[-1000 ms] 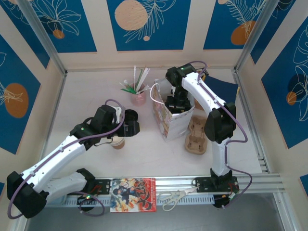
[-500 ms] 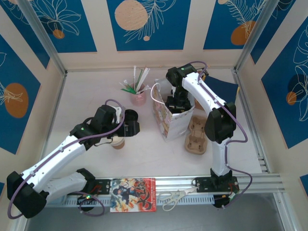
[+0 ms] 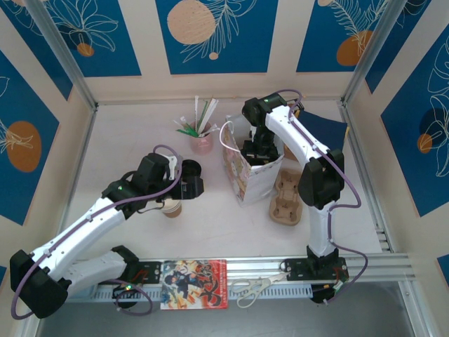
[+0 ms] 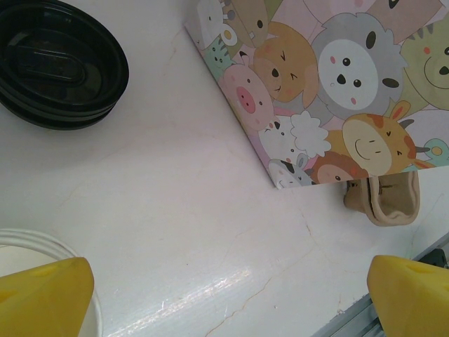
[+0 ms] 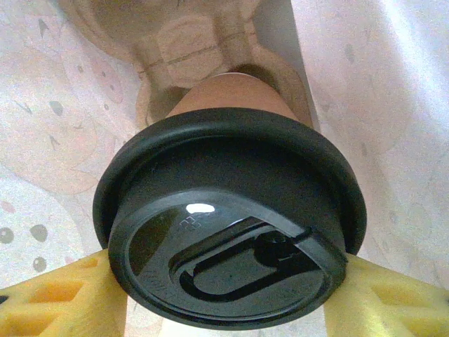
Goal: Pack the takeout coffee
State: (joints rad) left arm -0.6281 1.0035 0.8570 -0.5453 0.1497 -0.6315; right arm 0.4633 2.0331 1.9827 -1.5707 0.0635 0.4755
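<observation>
While right fingers (image 5: 56, 298) grip a black-lidded cup (image 5: 228, 203), its embossing is unreadable.

A pink cup of straws (image 3: 202, 142) stands at the back. Scissors (image 3: 254, 286) lie beside a comic book (image 3: 194, 283) (both at the near edge).

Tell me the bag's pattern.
The bag carries pastel cartoon animal faces; the left wrist view shows it best.

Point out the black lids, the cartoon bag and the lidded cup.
black lids (image 4: 59, 67): left wrist view, top lid's centre.
cartoon bag (image 4: 337, 91): left wrist view, printed side panel.
lidded cup (image 5: 228, 217): right wrist view, its lid's top.
</observation>
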